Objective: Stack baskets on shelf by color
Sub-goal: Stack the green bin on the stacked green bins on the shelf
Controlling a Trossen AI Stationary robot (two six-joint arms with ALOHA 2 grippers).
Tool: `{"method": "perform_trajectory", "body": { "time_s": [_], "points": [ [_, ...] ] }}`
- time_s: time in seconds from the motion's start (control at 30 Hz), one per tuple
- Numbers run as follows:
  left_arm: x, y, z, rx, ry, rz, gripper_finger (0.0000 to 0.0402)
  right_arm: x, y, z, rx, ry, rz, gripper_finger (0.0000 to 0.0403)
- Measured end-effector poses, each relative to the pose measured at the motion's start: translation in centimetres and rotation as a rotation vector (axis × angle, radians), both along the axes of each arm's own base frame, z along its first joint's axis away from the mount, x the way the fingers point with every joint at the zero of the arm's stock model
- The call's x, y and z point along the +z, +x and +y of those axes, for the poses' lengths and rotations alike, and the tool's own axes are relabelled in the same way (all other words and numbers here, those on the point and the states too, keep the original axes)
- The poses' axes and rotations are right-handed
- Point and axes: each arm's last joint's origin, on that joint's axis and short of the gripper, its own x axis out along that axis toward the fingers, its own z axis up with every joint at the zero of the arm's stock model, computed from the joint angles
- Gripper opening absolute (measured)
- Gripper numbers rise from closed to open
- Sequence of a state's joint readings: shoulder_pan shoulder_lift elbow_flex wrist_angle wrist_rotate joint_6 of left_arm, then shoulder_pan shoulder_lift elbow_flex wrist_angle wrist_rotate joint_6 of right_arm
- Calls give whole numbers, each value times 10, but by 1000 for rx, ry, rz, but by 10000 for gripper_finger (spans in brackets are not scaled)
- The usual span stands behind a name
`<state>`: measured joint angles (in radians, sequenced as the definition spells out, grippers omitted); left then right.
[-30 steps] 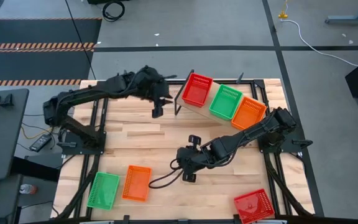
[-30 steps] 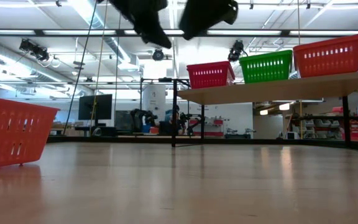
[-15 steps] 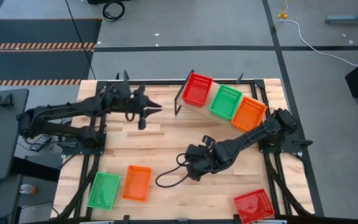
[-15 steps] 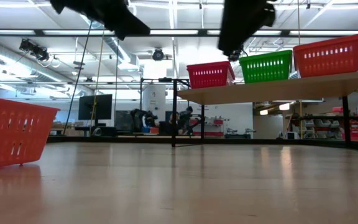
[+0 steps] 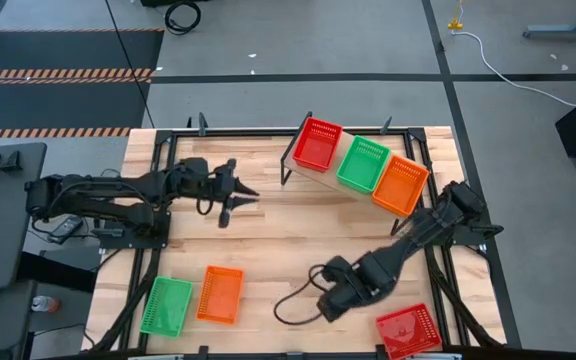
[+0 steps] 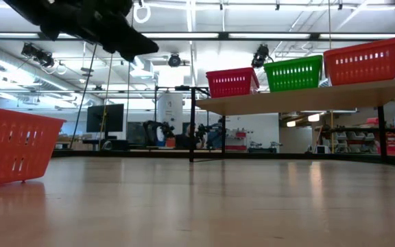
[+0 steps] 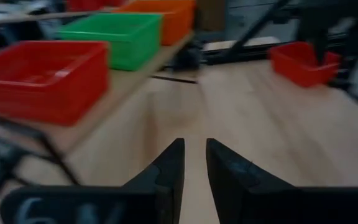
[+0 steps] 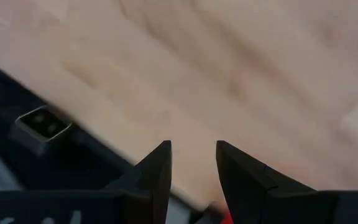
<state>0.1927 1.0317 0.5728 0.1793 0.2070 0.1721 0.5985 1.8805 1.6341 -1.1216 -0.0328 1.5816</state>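
On the shelf [image 5: 320, 172], 3 basket spots are being occupied side by side: red basket [image 5: 317, 143], green basket [image 5: 363, 163], orange basket [image 5: 400, 184]. At the table's [image 5: 268, 225] near-left corner, a 2nd green basket [image 5: 166, 305] and a 2nd orange basket [image 5: 220, 294] are being kept just beside each other. A 2nd red basket [image 5: 408, 330] is sitting near the near-right corner. The left gripper [image 5: 236, 197] is being held above the table, left of the shelf, fingers [image 7: 168, 167] slightly spread, nothing pinched. The right gripper [image 5: 330, 301] is being held low over the table beside the 2nd red basket, fingers [image 8: 156, 167] slightly spread, nothing gripped.
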Motion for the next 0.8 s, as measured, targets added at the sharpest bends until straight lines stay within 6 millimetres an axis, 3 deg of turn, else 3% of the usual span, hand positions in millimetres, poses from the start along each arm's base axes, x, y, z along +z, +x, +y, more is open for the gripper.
{"method": "perform_trajectory", "body": {
  "time_s": [0.2, 0.37, 0.6, 0.8],
  "points": [
    [-9, 0, -23, -145, -21, 12, 70, 2, -19, 37, -177, 127, 8, 132],
    [-10, 0, -43, -231, -38, 26, 71, 2, -34, 55, -229, 64, -76, 132],
    [-29, -11, -75, -313, -83, 252, 81, 2, -44, 62, -194, -40, -163, 132],
    [-36, -23, -104, -358, -140, 365, 91, 2, -43, 58, -59, -142, -211, 132]
  ]
}}
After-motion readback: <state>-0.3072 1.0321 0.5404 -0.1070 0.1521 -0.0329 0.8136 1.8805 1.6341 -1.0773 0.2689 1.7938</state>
